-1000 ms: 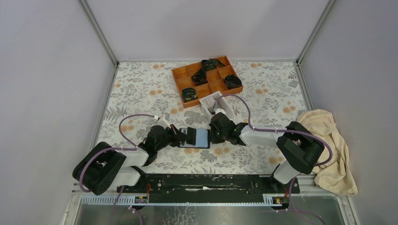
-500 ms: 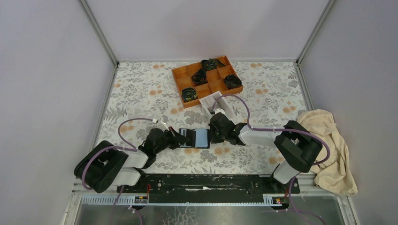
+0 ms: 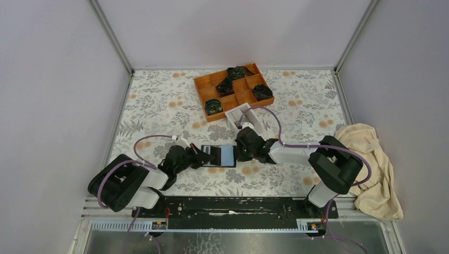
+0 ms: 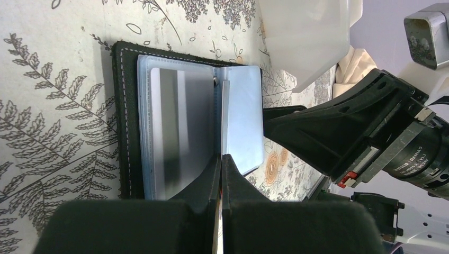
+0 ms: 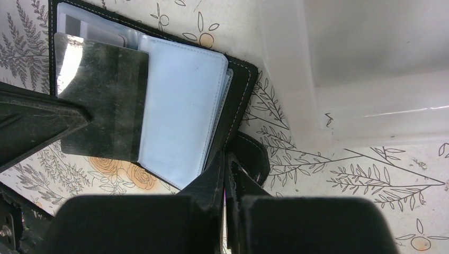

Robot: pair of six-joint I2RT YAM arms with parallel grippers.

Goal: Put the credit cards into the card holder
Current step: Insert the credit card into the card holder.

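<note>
The black card holder point(image 3: 226, 156) lies open on the floral table, its bluish-grey pockets up; it also shows in the left wrist view point(image 4: 124, 106) and the right wrist view point(image 5: 241, 90). My left gripper point(image 3: 203, 157) point(image 4: 221, 156) is shut on a credit card, seen edge-on point(image 4: 221, 116) over the holder's middle fold. In the right wrist view that card point(image 5: 100, 100) looks dark and shiny over the holder's left half. A pale grey card point(image 4: 180, 132) sits in the left pocket. My right gripper point(image 3: 239, 153) point(image 5: 226, 156) is shut, its tips on the holder's right edge beside the snap strap point(image 5: 254, 153).
A white open-top box point(image 3: 244, 116) stands just behind the holder and right gripper. An orange compartment tray point(image 3: 233, 91) with black bundles is further back. A cream cloth point(image 3: 373, 169) lies at the right edge. The walls close in on three sides.
My left gripper has stayed essentially in place, still holding the card. The right gripper and the holder have not visibly moved.
</note>
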